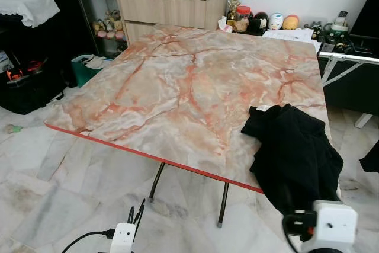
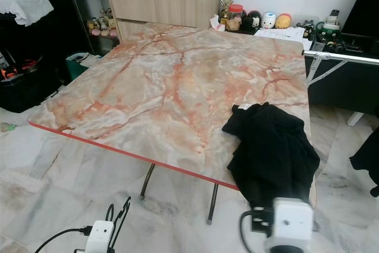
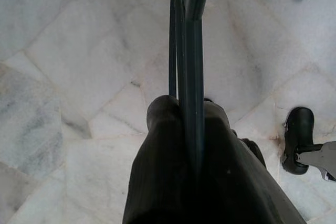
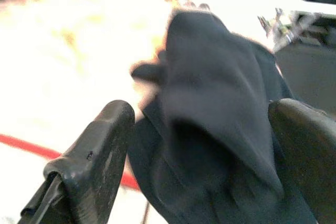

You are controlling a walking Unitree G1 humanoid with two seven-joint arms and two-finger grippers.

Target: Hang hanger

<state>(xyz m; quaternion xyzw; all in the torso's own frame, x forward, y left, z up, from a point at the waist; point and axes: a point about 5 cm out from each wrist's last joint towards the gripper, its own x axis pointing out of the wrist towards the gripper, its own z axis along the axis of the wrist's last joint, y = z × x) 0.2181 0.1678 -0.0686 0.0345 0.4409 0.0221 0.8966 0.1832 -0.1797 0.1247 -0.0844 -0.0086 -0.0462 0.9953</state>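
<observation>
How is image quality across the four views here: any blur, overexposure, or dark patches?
Left and right eye views: sharp, evenly lit, the marble table and black garment clear. Left wrist view: focused floor, but the left claw, shut on a dark hanger, is in shadow. Right wrist view: blurred, tabletop blown out white; the open right claw frames the soft-edged garment.

Marble-pattern tabletop point(image 1: 177, 87) with red edge; black garment point(image 1: 293, 152) draped over near right corner. Wooden cabinet point(image 1: 169, 7) behind. Marble-tile floor point(image 1: 53, 194) below.
</observation>
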